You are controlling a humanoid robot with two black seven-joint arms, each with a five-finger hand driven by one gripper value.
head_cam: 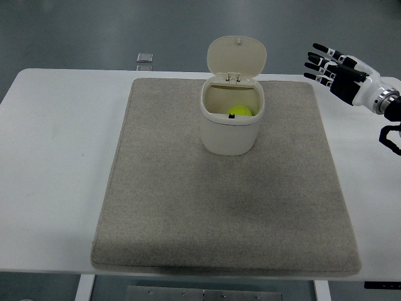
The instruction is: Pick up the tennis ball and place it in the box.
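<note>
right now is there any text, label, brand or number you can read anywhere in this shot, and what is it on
No readable text in the head view.
Cream bin, lid open: plain, no label showing.
Tennis ball inside it: any print is too small to tell.
Small grey object at the table's far edge: too small and blurred to read.
Grey mat and right hand: no markings.

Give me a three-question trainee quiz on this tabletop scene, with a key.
1. True or false: the tennis ball lies inside the box.
2. The box lid is: A) shut, B) hinged open and upright, C) lying on the mat.
3. Which hand is in view, and what does it hold?

Key: 1 true. 2 B. 3 The right hand, fingers spread, holding nothing, at the table's far right.
</note>
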